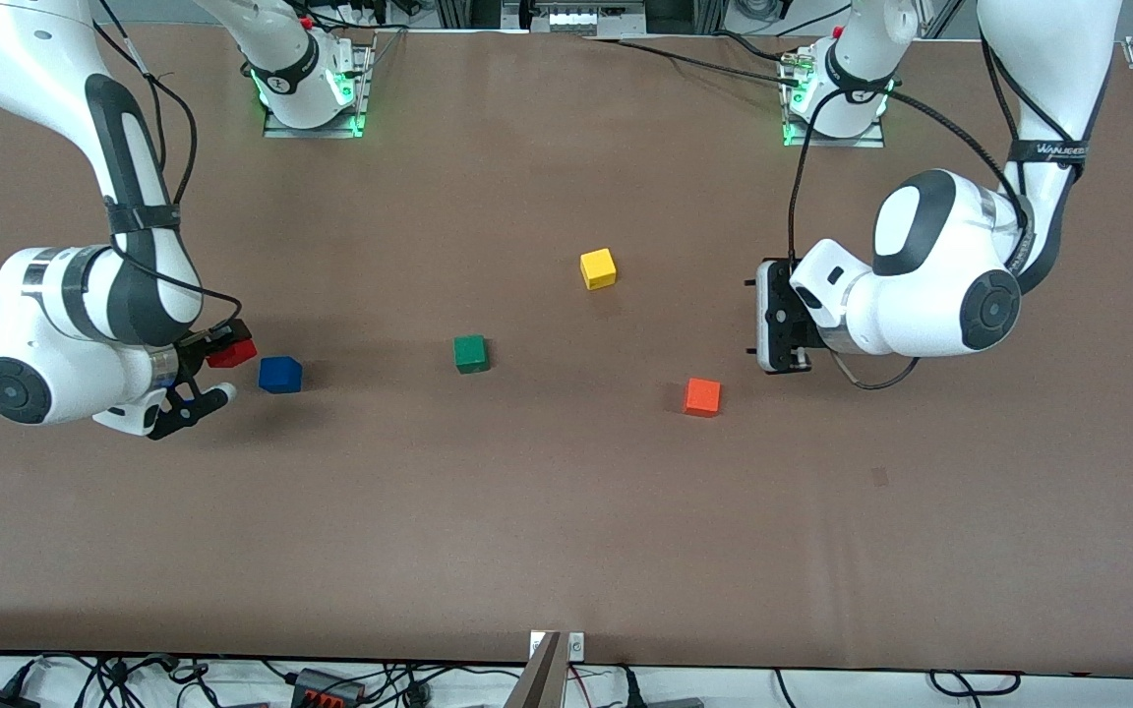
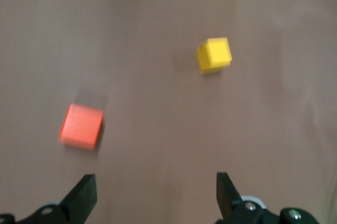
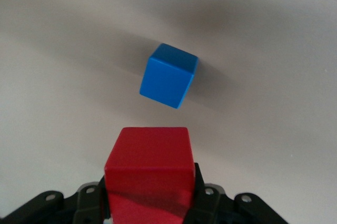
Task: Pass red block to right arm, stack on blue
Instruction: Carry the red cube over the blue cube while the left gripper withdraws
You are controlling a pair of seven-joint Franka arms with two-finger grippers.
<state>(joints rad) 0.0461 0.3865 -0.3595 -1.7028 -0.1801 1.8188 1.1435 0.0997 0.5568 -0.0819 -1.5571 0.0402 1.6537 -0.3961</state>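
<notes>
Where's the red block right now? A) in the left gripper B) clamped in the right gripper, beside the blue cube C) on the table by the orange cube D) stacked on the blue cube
B: the right gripper has its jaws shut on the red block, held just beside the blue cube, not on it; the left gripper is open and empty.

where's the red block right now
The red block is held in the right gripper at the right arm's end of the table, in the air just beside the blue cube.
</notes>
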